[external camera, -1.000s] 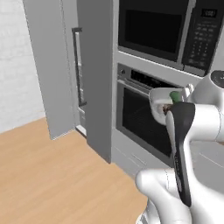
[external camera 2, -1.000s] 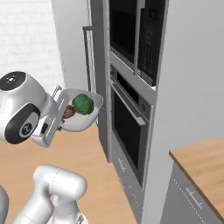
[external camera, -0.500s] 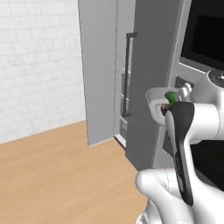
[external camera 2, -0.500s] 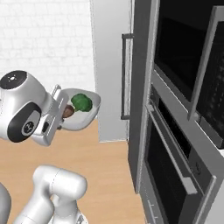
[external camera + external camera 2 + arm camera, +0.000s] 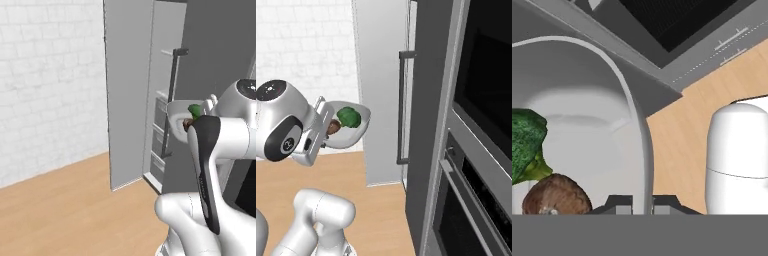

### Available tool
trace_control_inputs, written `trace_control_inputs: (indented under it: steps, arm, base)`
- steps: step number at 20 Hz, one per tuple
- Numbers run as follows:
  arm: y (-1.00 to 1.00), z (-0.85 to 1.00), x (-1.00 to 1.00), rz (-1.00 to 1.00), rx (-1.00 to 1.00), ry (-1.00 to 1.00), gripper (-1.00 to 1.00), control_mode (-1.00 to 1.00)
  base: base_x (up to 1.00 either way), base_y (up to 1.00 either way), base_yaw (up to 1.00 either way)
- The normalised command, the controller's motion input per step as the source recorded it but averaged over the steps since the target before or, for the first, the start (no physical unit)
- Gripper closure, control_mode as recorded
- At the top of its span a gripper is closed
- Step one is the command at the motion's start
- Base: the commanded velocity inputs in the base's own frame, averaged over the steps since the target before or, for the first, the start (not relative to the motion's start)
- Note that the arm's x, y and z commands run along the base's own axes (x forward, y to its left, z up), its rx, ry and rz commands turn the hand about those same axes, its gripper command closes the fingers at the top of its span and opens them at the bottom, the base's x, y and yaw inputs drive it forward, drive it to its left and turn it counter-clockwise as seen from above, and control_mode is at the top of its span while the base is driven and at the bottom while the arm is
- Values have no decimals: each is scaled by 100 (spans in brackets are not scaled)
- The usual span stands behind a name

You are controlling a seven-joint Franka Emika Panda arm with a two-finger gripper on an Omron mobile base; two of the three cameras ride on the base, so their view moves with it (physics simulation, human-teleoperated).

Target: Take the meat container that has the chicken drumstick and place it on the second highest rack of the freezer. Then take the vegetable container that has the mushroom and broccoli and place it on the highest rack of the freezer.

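The vegetable container (image 5: 356, 131), a grey tub with a white floor, hangs in the air at the end of my arm, tilted. The broccoli (image 5: 348, 116) and the mushroom (image 5: 333, 126) lie inside it. In the hand view my gripper (image 5: 643, 204) is shut on the vegetable container's rim (image 5: 639, 130), with the broccoli (image 5: 524, 145) and the mushroom (image 5: 557, 196) just left of the fingertips. The freezer (image 5: 162, 100) stands ahead of the tub (image 5: 176, 119). Light shelves and drawer fronts show between a light grey panel and the darker door with its bar handle (image 5: 172, 100). The meat container and chicken drumstick are out of view.
A black-glass wall oven (image 5: 486, 100) fills the cabinet column right of the freezer. A white brick wall (image 5: 50, 85) runs along the left, and wood floor (image 5: 65, 210) lies in front of it. My own white arm (image 5: 220, 145) rises close to the dark door.
The whole picture has shifted as the base moved: the oven has slid off to the right and the freezer is now ahead and larger. The tub stays gripped.
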Motion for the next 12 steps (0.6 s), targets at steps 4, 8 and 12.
trace_control_inputs:
  steps: [4,8,12]
  arm:
    - [0,0,0,0,0,0,100,100]
    - [0,0,0,0,0,0,100,100]
    - [0,0,0,0,0,0,100,100]
  base:
    - [100,21,-19]
    - [96,15,-26]
    - [81,4,-37]
